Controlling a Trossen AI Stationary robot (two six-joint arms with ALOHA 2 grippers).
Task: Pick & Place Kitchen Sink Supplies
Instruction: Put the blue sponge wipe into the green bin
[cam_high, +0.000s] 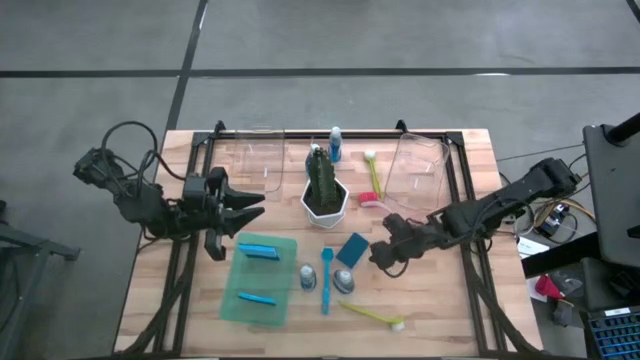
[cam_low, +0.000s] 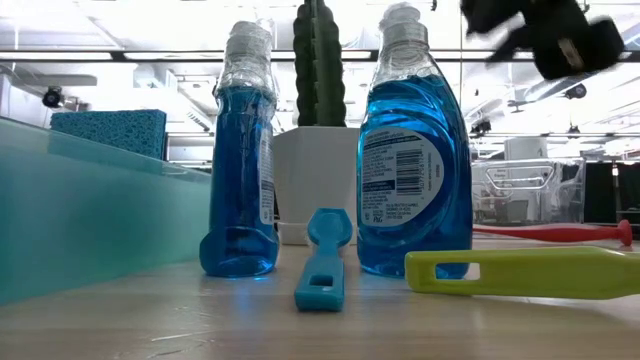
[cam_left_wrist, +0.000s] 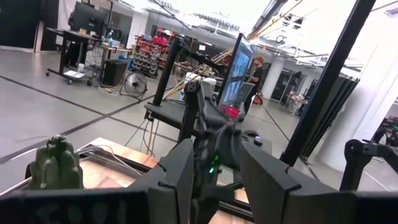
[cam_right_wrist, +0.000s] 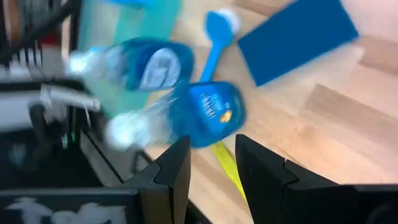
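We have the right pincer (cam_high: 383, 256) hovering over the tabletop (cam_high: 450, 300), just beside the dark sponge (cam_high: 352, 249) and near the two bottles (cam_high: 343, 281) standing in front of the cactus (cam_high: 322, 180). Its fingers stand apart with nothing between them. The near bottle looks the likeliest pick, though we cannot tell for sure. To do it well, we should centre the fingers on the bottle's narrow sides, below the cap, and come down straight so we do not knock its neighbour or roll the blue brush (cam_high: 326, 280) lying between them. The yellow brush (cam_high: 372, 315) lies close in front; we keep clear of it.

The left pincer (cam_high: 254, 209) waits near the green tray (cam_high: 262, 283), which holds a light sponge (cam_high: 259, 249); its fingers are apart and empty.
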